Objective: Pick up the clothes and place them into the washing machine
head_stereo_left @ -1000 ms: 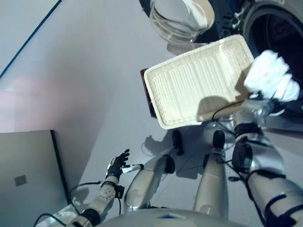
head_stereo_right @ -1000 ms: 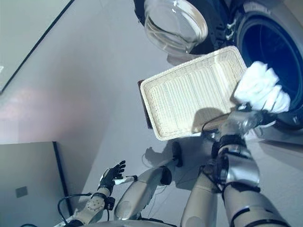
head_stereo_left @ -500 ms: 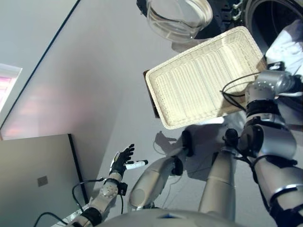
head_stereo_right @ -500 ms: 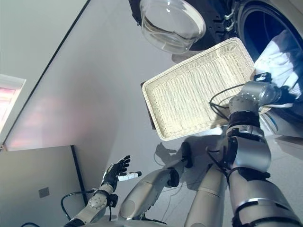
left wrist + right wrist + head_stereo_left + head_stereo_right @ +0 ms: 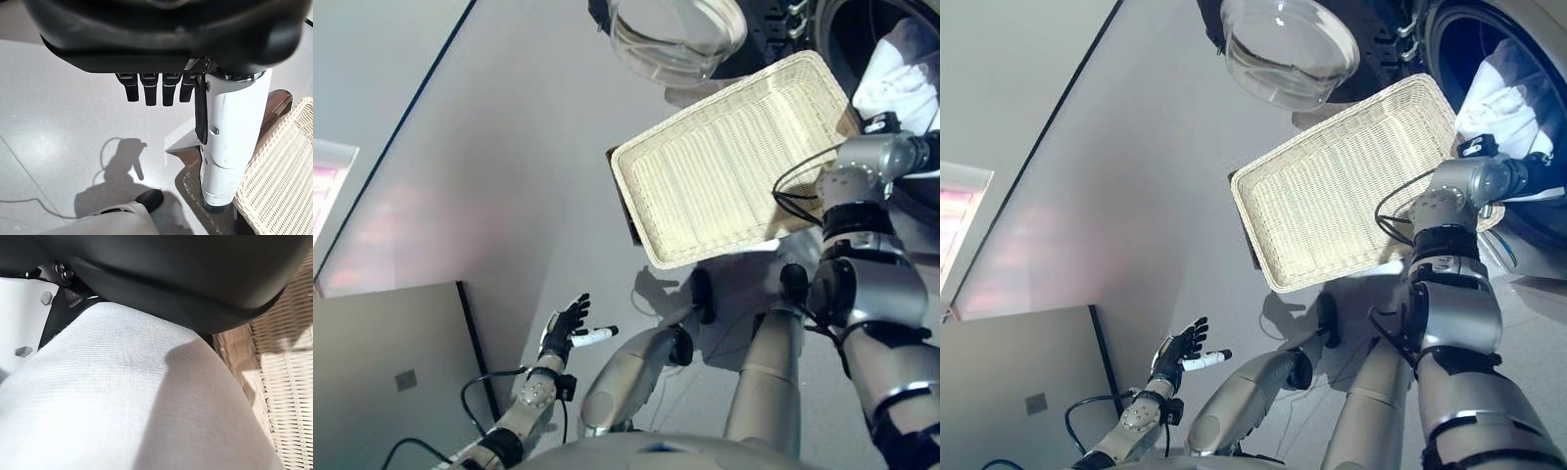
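Observation:
My right hand (image 5: 1538,178) holds a white cloth (image 5: 1506,90) at the mouth of the washing machine's dark drum (image 5: 1474,34), past the far corner of the wicker basket (image 5: 724,166). The cloth bulges against the palm in the right wrist view (image 5: 122,396), hiding the fingers. The basket is bare inside and rests on the dark brown box (image 5: 625,201). My left hand (image 5: 566,328) hangs low at my left side, open and empty. Its straight fingers (image 5: 151,90) show in the left wrist view.
The machine's round glass door (image 5: 675,34) stands swung open beyond the basket. A grey cabinet (image 5: 382,372) stands at the lower left beside the left arm. Pale floor spreads to the left of the basket.
My right hand has carried the white cloth from above the basket's right edge into the drum's mouth. The camera has shifted. The left hand has stayed low.

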{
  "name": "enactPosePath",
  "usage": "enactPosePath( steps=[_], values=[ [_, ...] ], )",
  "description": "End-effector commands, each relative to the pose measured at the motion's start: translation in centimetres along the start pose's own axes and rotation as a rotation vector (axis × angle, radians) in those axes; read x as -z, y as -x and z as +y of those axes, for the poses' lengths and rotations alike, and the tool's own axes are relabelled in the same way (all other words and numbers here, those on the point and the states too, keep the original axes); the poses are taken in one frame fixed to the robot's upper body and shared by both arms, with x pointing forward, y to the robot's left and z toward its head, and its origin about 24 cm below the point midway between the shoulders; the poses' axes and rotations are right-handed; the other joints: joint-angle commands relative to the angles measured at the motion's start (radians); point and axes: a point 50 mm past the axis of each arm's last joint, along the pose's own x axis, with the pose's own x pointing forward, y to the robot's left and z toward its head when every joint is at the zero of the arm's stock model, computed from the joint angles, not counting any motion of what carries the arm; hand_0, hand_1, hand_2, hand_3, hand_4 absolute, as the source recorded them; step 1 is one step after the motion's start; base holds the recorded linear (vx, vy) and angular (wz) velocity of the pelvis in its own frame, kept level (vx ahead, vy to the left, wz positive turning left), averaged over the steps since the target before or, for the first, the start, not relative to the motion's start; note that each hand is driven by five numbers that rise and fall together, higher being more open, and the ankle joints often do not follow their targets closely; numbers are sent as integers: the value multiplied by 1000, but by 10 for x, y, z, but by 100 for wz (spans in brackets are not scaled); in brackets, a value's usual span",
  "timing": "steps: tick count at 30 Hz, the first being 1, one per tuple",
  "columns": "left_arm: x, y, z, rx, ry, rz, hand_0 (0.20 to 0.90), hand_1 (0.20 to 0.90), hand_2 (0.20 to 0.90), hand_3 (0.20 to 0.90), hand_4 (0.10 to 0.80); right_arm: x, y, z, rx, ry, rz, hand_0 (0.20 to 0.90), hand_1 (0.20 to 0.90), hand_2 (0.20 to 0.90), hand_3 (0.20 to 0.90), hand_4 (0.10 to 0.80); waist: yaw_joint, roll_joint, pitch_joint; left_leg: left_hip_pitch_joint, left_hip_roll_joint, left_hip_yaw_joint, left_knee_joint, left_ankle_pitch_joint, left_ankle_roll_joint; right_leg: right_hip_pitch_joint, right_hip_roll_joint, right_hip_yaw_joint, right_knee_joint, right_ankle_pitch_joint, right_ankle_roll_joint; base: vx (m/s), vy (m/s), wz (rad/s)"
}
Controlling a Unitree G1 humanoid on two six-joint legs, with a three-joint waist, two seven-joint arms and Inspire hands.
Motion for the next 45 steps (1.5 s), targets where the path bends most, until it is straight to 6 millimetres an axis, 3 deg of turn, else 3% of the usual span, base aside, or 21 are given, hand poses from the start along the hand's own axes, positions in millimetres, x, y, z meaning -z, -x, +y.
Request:
enactPosePath(
  steps=[1,3,4,5,9,14,18,28,29,30,31,37,41,42,45],
  values=[
    [5,8,27,-118,8,-7,900,900,900,900,800,-102,17,83,-410,-30,-416,200,200,200,200,300,-34,101,-31,-92,42,-45,145,-53,-91,49,49,-71,-33,-21,-69,-18,9,-5],
    [6,8,27,-124,16,-5,900,900,900,900,800,-101,19,85,-417,-35,-410,200,200,200,200,300,-34,100,-23,-119,45,-35,179,-61,-89,29,50,-66,-10,-30,-72,1,-36,-4],
    [4,7,28,-135,22,-13,900,900,900,900,800,-102,20,86,-424,-38,-415,200,200,200,200,300,-40,89,-5,-156,42,-38,278,-112,-93,13,46,-56,52,-78,-77,9,-54,2],
    [3,6,28,-137,22,-14,900,900,900,900,800,-102,20,86,-425,-39,-414,200,200,200,200,300,-41,89,-2,-163,44,-35,286,-109,-91,7,47,-56,56,-73,-79,-15,-94,14],
    [-2,4,33,-166,27,-34,900,900,900,900,800,-98,18,78,-411,-44,-410,200,200,200,200,300,-73,46,14,-267,63,-7,519,-226,-96,-88,36,-51,262,-164,-102,-51,-50,27],
    [4,10,38,-186,14,-21,900,900,900,900,800,-97,11,76,-404,-1,-412,200,200,200,200,300,-76,23,8,-324,80,11,628,-283,-95,-136,42,-52,329,-188,-105,-10,-3,-3],
    [4,10,38,-186,23,-23,900,900,900,900,800,-102,18,82,-447,-28,-425,200,200,200,200,300,-74,28,3,-323,81,16,619,-288,-88,-143,44,-48,332,-191,-107,10,8,-1],
    [4,17,54,-204,30,-48,900,900,900,900,800,-176,40,112,-521,-127,-662,200,200,200,200,300,-61,65,-55,-222,53,16,433,-216,-102,-84,39,-47,247,-172,-100,41,19,-1],
    [2,16,53,-200,33,-54,900,900,900,900,800,-179,41,114,-526,-141,-661,326,326,326,326,390,-57,71,-61,-216,50,12,420,-211,-101,-80,38,-47,239,-173,-99,22,-4,-6],
    [2,16,52,-199,37,-56,900,900,900,900,800,-181,42,114,-528,-148,-662,524,524,524,524,531,-54,74,-68,-212,47,11,417,-206,-101,-74,37,-47,236,-173,-99,25,-11,-11],
    [-1,14,53,-199,42,-66,900,900,900,900,800,-184,42,116,-534,-153,-666,900,900,900,900,800,-51,78,-75,-208,43,9,412,-201,-103,-69,36,-47,234,-170,-99,18,-10,-9],
    [2,14,45,-182,80,-49,900,900,900,900,800,-164,38,111,-523,-173,-576,900,900,900,900,800,-45,104,-92,-183,41,22,367,-161,-90,-50,35,-57,197,-134,-98,-37,2,-2],
    [10,16,40,-168,79,-10,900,900,900,900,800,-152,26,103,-436,-173,-513,900,900,900,900,800,-36,106,-111,-157,31,4,345,-174,-95,-22,35,-54,182,-153,-91,27,1,0],
    [18,17,42,-176,52,37,900,900,900,900,800,-141,3,87,-257,-66,-471,900,900,900,900,800,-39,107,-114,-150,38,18,326,-152,-89,-21,38,-64,168,-128,-93,30,8,-7],
    [22,17,37,-180,59,65,900,900,900,900,800,-107,8,87,-249,5,-371,900,900,900,900,800,-48,107,-110,-136,43,25,303,-142,-88,-12,43,-62,141,-110,-93,-14,4,-10]
  ],
)
